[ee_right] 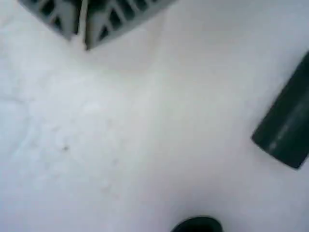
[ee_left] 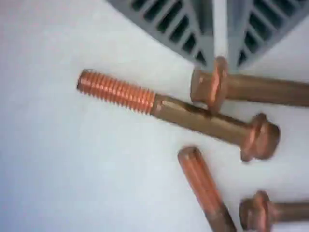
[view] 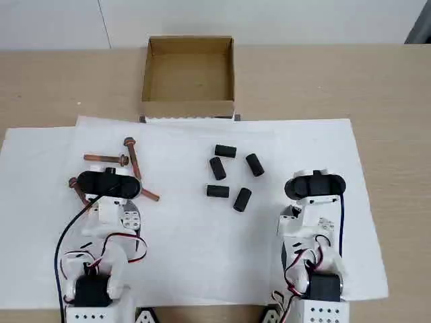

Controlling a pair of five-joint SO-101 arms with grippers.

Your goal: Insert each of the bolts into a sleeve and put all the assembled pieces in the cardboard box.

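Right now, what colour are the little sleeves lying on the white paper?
The sleeves are black. The high view shows all five best.

The bolts [view: 106,158] at my left gripper [ee_left: 219,55], the sleeves [view: 217,192] near my right gripper [ee_right: 83,41], the box [view: 190,106] beyond.
The copper-coloured flanged bolts lie flat and crisscrossed, under and just ahead of my left gripper. Five short black sleeves lie loose on their sides, ahead and inward of my right. The open-topped cardboard box stands farther ahead, between both.
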